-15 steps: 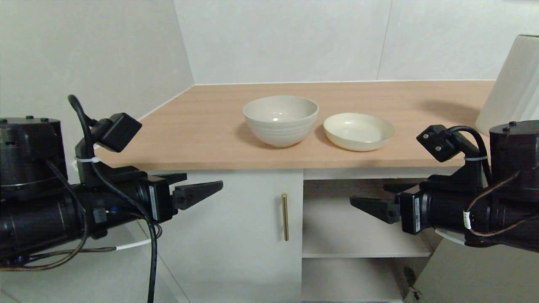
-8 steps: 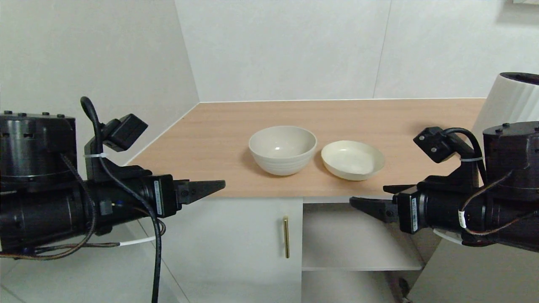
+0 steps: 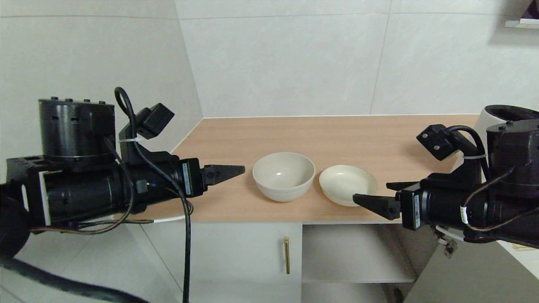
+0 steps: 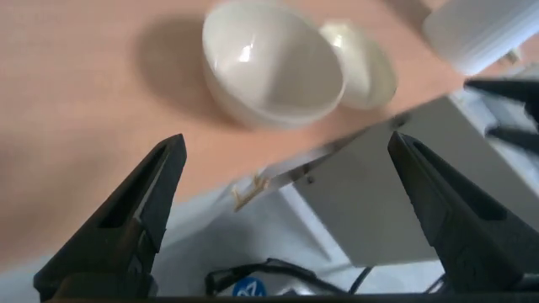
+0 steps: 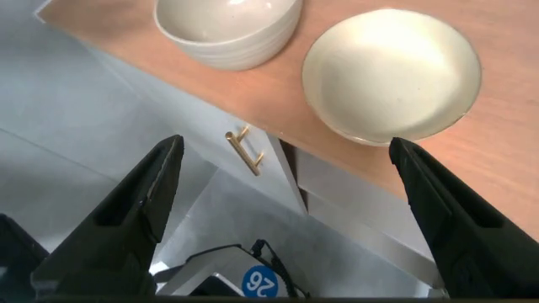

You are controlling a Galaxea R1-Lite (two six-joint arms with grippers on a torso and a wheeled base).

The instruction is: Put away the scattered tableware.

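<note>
A deep round bowl (image 3: 283, 176) and a shallow dish (image 3: 348, 184) stand on a wooden counter (image 3: 337, 134), near its front edge and just beside each other with a thin gap between them. The bowl is pale grey-white and glazed, with a small bright glint inside and faint rings running around the lower part of its outer wall. The dish is a creamier white, smooth and round, with a low sloping rim and a wide flat bottom. The counter top is light brown with a fine straight grain and a matt finish, and it runs back to plain white tiled walls that meet in a corner. Below it the cabinet has a flat white door with a slim, upright brass handle (image 3: 286, 255), and next to the door an open white shelf (image 3: 353, 252) sits under the dish. A white ribbed container (image 3: 501, 112) with a dark opening at the top stands on the counter at the far right. The left gripper (image 3: 236, 171) hovers just above the counter to the left of the bowl, pointing at it without touching; its black wedge-shaped fingers are spread wide with nothing between them. The right gripper (image 3: 370, 190) hangs in front of the counter edge, close to the dish, its pointed black fingers likewise spread wide and empty.
</note>
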